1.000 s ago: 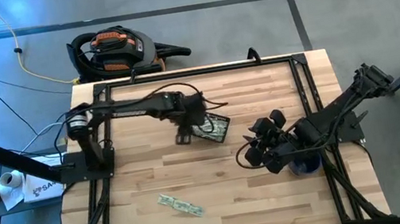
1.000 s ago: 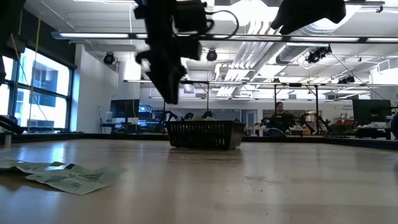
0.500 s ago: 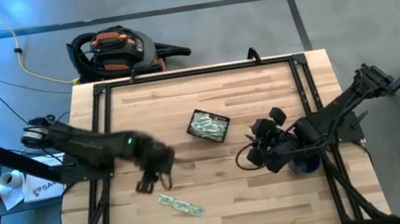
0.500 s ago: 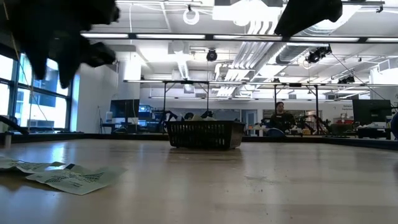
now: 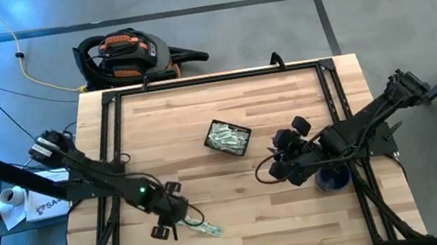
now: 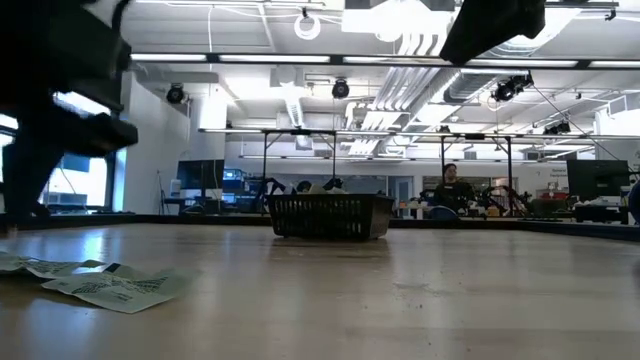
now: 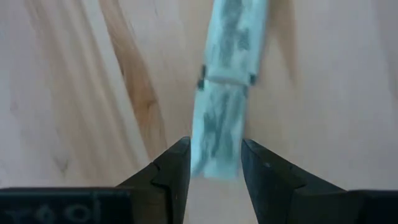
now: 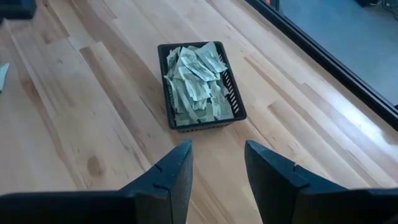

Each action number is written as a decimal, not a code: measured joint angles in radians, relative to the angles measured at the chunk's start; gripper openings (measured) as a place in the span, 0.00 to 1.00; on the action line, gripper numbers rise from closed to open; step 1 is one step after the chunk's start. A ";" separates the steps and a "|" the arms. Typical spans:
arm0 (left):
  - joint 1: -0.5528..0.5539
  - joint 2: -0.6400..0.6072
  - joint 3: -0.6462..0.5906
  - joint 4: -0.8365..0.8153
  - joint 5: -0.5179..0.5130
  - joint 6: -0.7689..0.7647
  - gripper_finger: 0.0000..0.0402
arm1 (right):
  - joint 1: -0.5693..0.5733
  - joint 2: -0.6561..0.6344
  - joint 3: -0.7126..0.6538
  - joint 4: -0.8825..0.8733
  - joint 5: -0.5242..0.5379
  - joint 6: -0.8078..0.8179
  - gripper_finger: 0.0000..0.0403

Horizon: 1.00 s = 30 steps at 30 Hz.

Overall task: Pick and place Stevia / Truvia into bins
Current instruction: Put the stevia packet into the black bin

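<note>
Over the table, seen from above, the left gripper sits low at the near left part of the wood, right at one end of a short row of green-and-white sachets lying flat there. Farther back, near the middle, stands the dark basket, filled with more sachets. The right gripper hangs to the right of the basket, well apart from it, and a dark blue mug shows beneath the right arm near the table's right edge.

At table height, the loose sachets lie flat on the near left of the table, overlapping one another. The basket stands upright at the far side, its mesh wall facing the camera. A dark, blurred shape of the left arm fills the upper left corner. A person sits in the room behind.

From the left wrist, the left gripper is open, its two fingers standing on either side of the end of a sachet that lies on the wood; whether they touch the paper I cannot tell.

From the right wrist, the right gripper is open and empty, its fingers apart above bare wood, pointing toward the basket with its heap of sachets.
</note>
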<state>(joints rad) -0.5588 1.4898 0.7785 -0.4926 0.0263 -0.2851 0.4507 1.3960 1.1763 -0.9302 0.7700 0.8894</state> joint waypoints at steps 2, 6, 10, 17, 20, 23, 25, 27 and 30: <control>0.001 0.034 -0.008 0.028 -0.010 -0.013 0.44 | 0.000 0.000 0.000 0.004 -0.002 0.000 0.34; 0.002 0.108 -0.004 0.058 -0.041 -0.009 0.43 | 0.000 0.000 0.000 0.007 -0.003 0.001 0.34; 0.001 0.150 0.000 0.055 -0.083 0.025 0.38 | -0.001 0.000 0.000 0.006 -0.020 0.015 0.34; 0.101 0.151 -0.002 0.080 -0.157 0.154 0.06 | 0.014 0.000 0.000 0.007 0.034 0.099 0.34; 0.171 0.152 0.001 0.085 -0.185 0.223 0.07 | 0.043 -0.010 0.000 0.040 0.109 0.132 0.34; 0.263 0.156 0.047 0.027 -0.195 0.325 0.12 | 0.067 -0.025 0.000 0.082 0.143 0.132 0.34; 0.324 0.149 0.095 -0.041 -0.195 0.416 0.09 | 0.069 -0.029 0.000 0.103 0.147 0.132 0.34; 0.384 0.134 0.165 -0.076 -0.194 0.513 0.05 | 0.069 -0.030 0.000 0.109 0.144 0.132 0.34; 0.474 0.103 0.290 -0.107 -0.194 0.621 0.05 | 0.070 -0.030 0.000 0.129 0.149 0.132 0.34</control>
<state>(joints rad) -0.0846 1.5928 1.0682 -0.5994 -0.1675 0.3363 0.5205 1.3655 1.1763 -0.8015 0.9190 1.0214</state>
